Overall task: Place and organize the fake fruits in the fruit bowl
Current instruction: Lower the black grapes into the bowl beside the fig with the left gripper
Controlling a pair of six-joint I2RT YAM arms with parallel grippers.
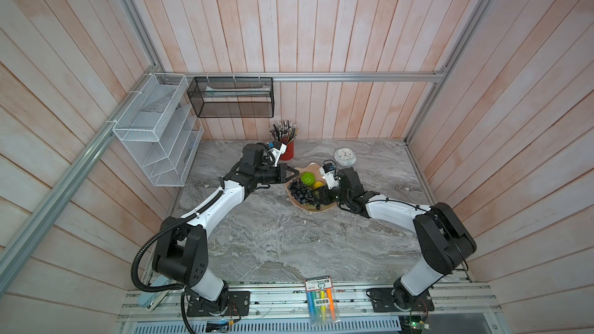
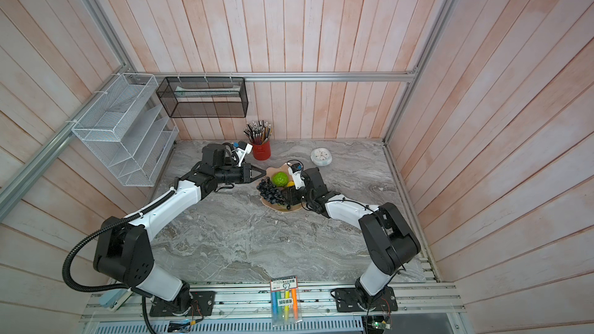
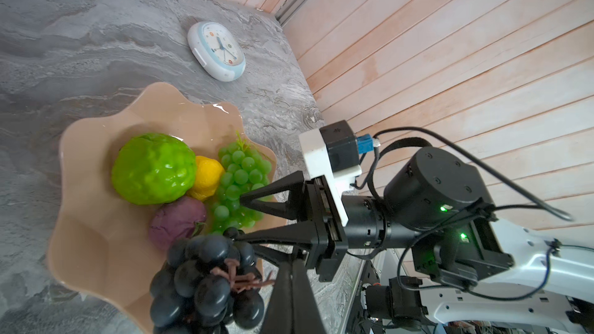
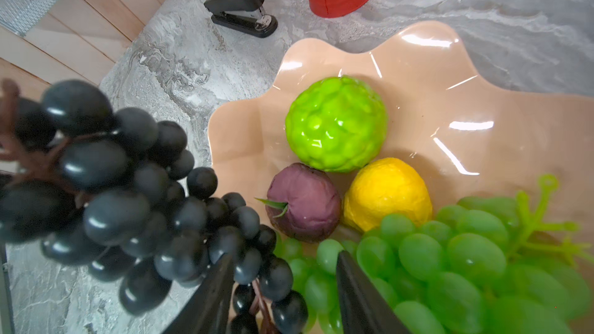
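Left gripper [image 1: 298, 173] clenched tight, empty, tips just beside the fruit bowl [image 1: 312, 166] rim; dark grape bunch [image 1: 299, 192] draped over the bowl's left edge; lime-green ball [image 1: 308, 178], purple fruit [image 4: 303, 202], yellow fruit [image 1: 318, 184] and green grapes [image 4: 450, 252] inside; right gripper [image 4: 285, 256] low over them, jaws parted, straddling grapes.

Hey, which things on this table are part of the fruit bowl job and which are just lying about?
Part of the job: fruit bowl, bumpy green ball, yellow fruit, purple fruit, dark grape bunch, green grape bunch.

Just lying about: clock, red pencil cup, stapler, marker packet.
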